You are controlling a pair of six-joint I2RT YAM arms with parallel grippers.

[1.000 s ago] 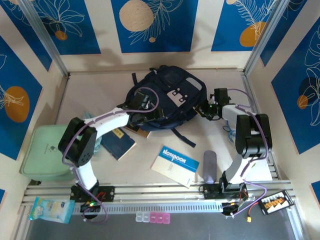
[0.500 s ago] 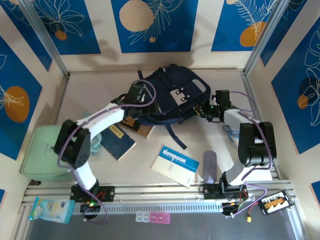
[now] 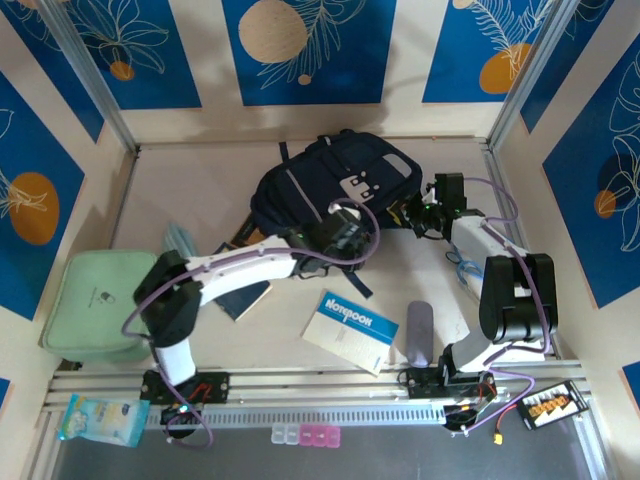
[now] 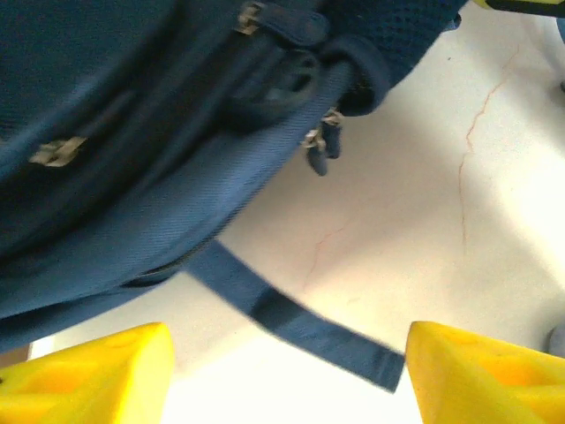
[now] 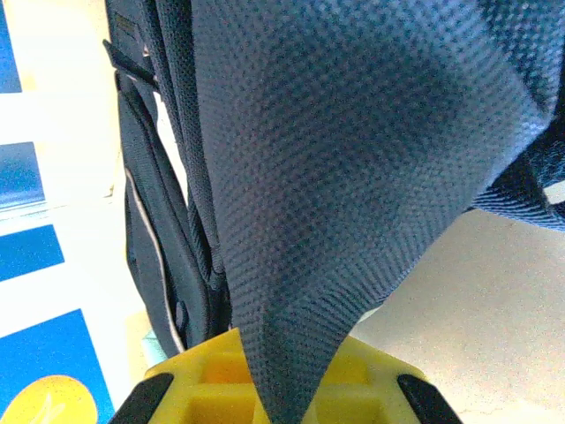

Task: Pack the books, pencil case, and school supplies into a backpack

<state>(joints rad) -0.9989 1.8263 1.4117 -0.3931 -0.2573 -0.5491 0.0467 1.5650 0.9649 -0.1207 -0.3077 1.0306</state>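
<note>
Your right fingers (image 5: 190,389) stay clenched on backpack (image 3: 320,185) mesh, at the surface's far middle. Your left fingers (image 4: 88,371), spread and empty, have swung from its left side to its near edge, above a strap (image 4: 291,318). Notebook (image 3: 350,330) and pencil case (image 3: 419,333) wait unpacked by the front edge.

**One word legible: "Notebook"**

The thin white-and-blue notebook (image 3: 350,332), lying near the middle of the table, carries the word "Notebook" in white on its blue band; from the top camera it reads right way up, at a tilt. The small mark on the pale-green box (image 3: 95,305) at the left and the print on the packet (image 3: 100,420) at the near left are too small to read.
</note>
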